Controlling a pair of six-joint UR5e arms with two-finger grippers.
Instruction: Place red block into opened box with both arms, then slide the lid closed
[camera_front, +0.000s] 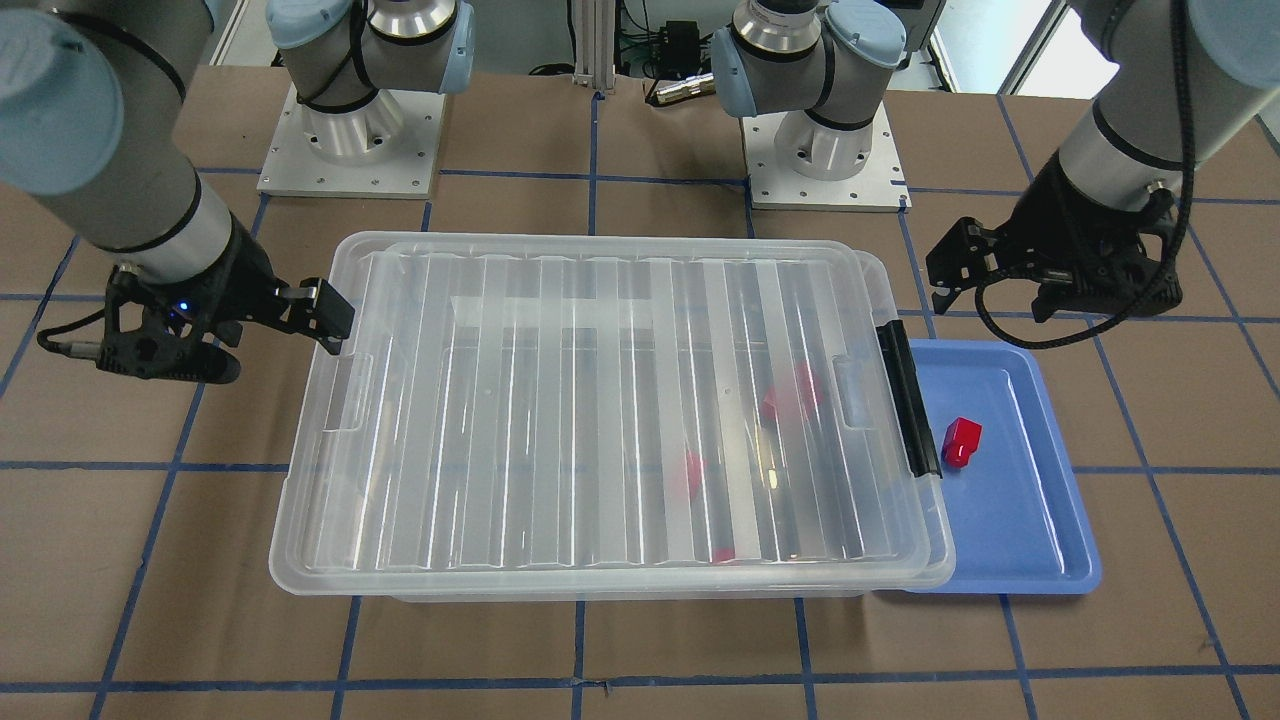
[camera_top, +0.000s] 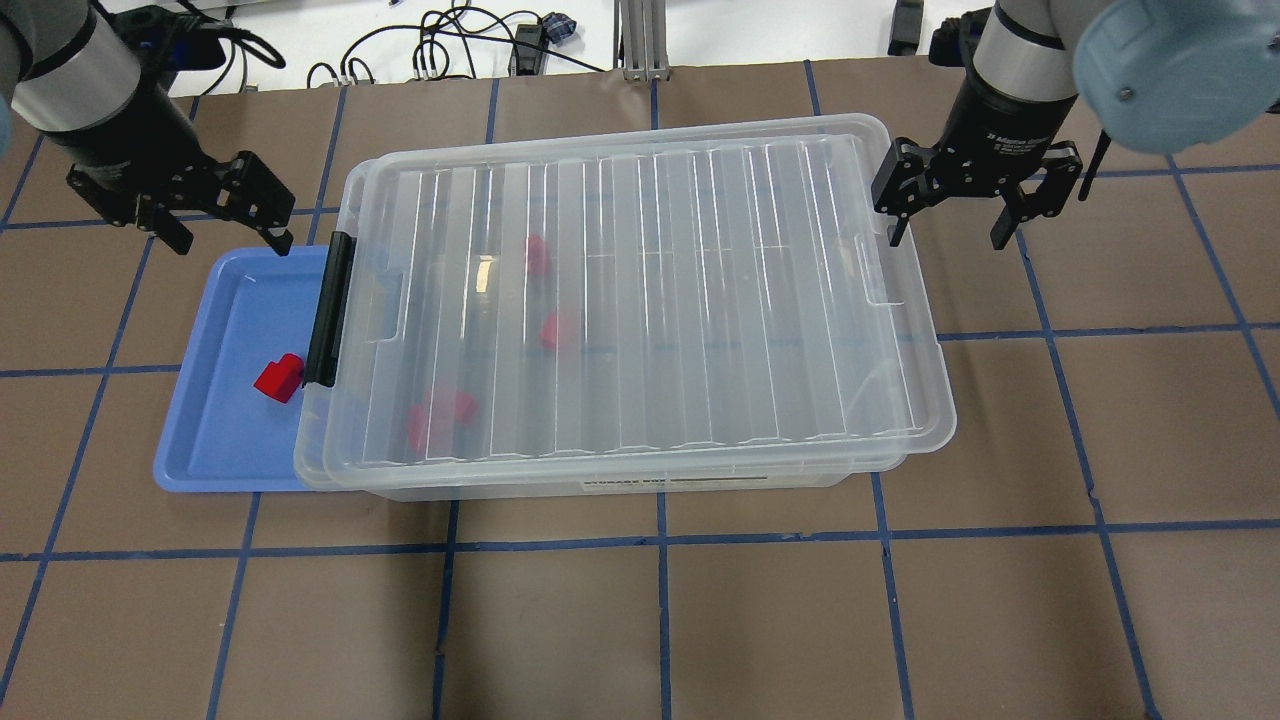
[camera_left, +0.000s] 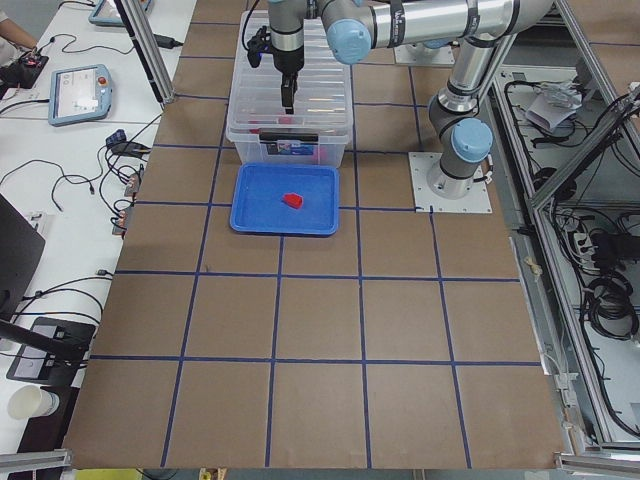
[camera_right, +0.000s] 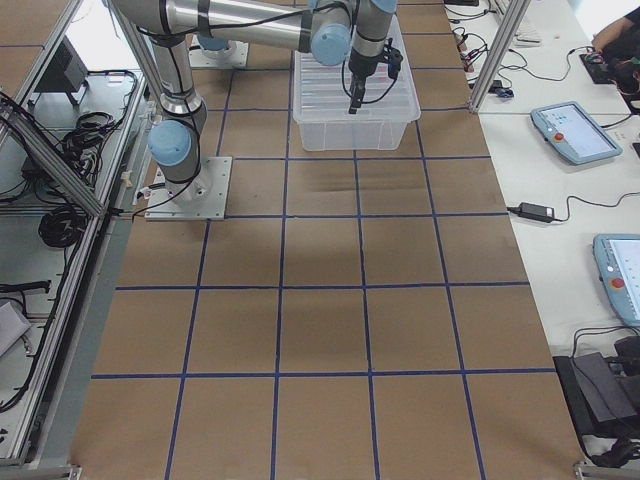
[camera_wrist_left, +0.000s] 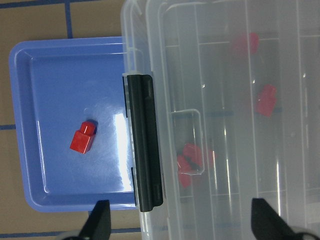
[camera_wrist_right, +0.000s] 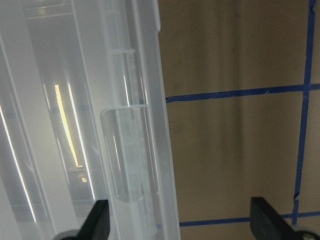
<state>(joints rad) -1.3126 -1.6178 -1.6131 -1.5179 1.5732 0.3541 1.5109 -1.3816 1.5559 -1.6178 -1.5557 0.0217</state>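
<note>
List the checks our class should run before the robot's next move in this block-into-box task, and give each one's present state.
1. Red block free to grasp: ok, it lies alone in the blue tray.
2. Box open to receive it: not ok, the lid covers nearly the whole top.
3. Left gripper open and empty: ok, near the tray.
4. Right gripper open and empty: ok, at the lid's other short end.
5. Lid free to slide: cannot tell.

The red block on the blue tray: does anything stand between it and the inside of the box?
Yes. The lid lies on the box and covers nearly its whole opening. Between the open left gripper and the red block, nothing visible stands.
</note>
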